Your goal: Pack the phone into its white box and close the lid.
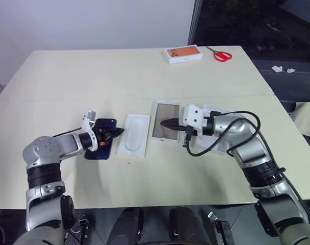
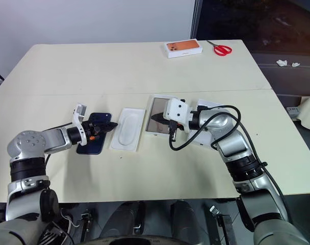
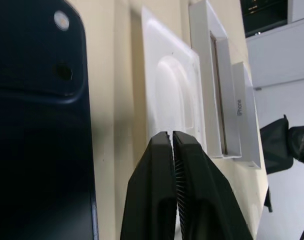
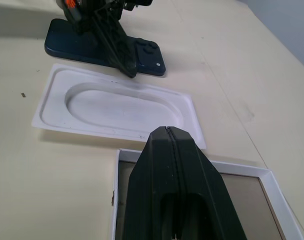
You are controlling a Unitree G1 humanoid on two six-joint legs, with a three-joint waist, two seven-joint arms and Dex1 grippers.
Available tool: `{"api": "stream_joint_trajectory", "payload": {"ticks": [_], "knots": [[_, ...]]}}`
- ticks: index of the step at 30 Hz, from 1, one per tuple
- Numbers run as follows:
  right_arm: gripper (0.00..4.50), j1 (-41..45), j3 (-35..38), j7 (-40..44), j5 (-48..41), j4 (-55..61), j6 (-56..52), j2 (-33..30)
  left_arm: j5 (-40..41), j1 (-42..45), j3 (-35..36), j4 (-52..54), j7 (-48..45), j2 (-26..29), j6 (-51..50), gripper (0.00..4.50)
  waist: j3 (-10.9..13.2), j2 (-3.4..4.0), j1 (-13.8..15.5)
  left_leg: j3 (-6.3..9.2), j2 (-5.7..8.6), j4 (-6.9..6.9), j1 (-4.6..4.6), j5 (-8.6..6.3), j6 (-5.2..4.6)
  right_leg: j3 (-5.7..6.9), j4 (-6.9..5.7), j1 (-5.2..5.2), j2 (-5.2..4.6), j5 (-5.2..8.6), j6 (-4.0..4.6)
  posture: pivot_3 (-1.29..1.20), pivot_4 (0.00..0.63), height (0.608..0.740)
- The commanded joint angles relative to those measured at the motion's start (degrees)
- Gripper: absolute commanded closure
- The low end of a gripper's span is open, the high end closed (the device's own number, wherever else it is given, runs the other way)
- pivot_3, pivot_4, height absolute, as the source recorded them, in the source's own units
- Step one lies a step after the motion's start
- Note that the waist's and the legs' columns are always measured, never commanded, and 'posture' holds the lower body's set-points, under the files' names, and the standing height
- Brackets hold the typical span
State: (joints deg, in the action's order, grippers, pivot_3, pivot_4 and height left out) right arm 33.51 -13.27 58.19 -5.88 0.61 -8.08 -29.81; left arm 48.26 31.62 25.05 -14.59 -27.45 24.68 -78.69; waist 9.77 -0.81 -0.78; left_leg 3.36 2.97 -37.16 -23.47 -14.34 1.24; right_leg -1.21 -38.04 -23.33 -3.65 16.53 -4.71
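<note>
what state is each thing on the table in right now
phone: flat on the table, back up, not packed
white box: open, nothing in it
white insert: out of the box, recess up
orange-topped box: closed
scissors: lying closed
left gripper: shut, holding nothing
right gripper: shut, over the white box

Both arms reach inward over the table, elbows out, wrists roughly level and tipped slightly down. The left gripper (image 1: pixel 115 132) has its black fingers pressed together, and the right gripper (image 1: pixel 166 123) is likewise closed, pointing toward the left one.
</note>
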Motion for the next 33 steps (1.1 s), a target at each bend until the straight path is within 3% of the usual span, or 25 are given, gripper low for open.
{"api": "stream_joint_trajectory", "payload": {"ticks": [1, 9, 17, 20, 23, 33], "knots": [[4.5, 0.2, 0.2, -0.2, -0.5, 3.4, 0.0, 0.0, 1.0, -0.7, 1.3, 1.1, 0.6, -0.1, -1.0, 4.45, 0.0, 0.0, 0.0, 0.0, 0.0, 0.0, 0.0, 0.0, 0.0, 0.0, 0.0, 0.0, 0.0, 0.0, 0.0, 0.0, 0.15, 0.74], [4.5, 0.1, 0.3, -0.1, -0.6, 4.0, -0.5, -0.1, 0.0, -1.0, 0.9, 2.2, 1.1, 0.5, -0.2, 4.45, 0.0, 0.0, 0.0, 0.0, 0.0, 0.01, 0.0, 0.0, 0.0, 0.0, 0.0, 0.0, 0.0, 0.0, 0.0, 0.0, 0.15, 0.74], [4.5, -0.8, 0.3, -0.3, -0.3, 4.4, -0.5, -0.3, 4.0, 0.3, 5.9, 5.3, 1.4, 2.3, -3.5, 4.45, 0.0, -0.01, 0.0, 0.01, 0.0, 0.01, 0.0, 0.0, 0.0, -0.01, 0.0, -0.01, 0.0, 0.0, 0.0, 0.0, 0.15, 0.74], [4.5, -0.8, 0.3, -0.3, -0.3, 4.2, -0.5, -0.2, 4.0, -0.4, 5.9, 6.5, 1.9, 2.2, -4.2, 3.65, 0.0, -0.01, 0.0, 0.01, 0.0, 0.01, 0.0, 0.0, 0.0, 0.0, 0.0, -0.01, 0.0, 0.0, 0.0, 0.0, 0.15, 0.74], [4.5, -0.7, 0.2, -0.2, -0.4, 3.9, -0.4, 0.0, 2.9, -0.3, 6.2, 6.3, 3.9, 1.6, -4.1, 2.22, 0.0, -0.01, 0.0, 0.01, 0.0, 0.01, 0.0, 0.0, 0.0, 0.0, 0.01, 0.0, 0.0, 0.0, 0.0, 0.0, 0.15, 0.74], [4.5, -0.5, -0.1, -0.5, -0.3, 3.7, -0.1, 0.6, 3.7, 1.5, 5.6, 5.5, 5.9, -2.2, -6.0, 2.22, 0.0, -0.02, 0.0, 0.01, 0.0, 0.0, 0.0, 0.0, 0.0, 0.0, 0.0, 0.0, 0.0, 0.0, 0.0, 0.0, 0.15, 0.74]]}}
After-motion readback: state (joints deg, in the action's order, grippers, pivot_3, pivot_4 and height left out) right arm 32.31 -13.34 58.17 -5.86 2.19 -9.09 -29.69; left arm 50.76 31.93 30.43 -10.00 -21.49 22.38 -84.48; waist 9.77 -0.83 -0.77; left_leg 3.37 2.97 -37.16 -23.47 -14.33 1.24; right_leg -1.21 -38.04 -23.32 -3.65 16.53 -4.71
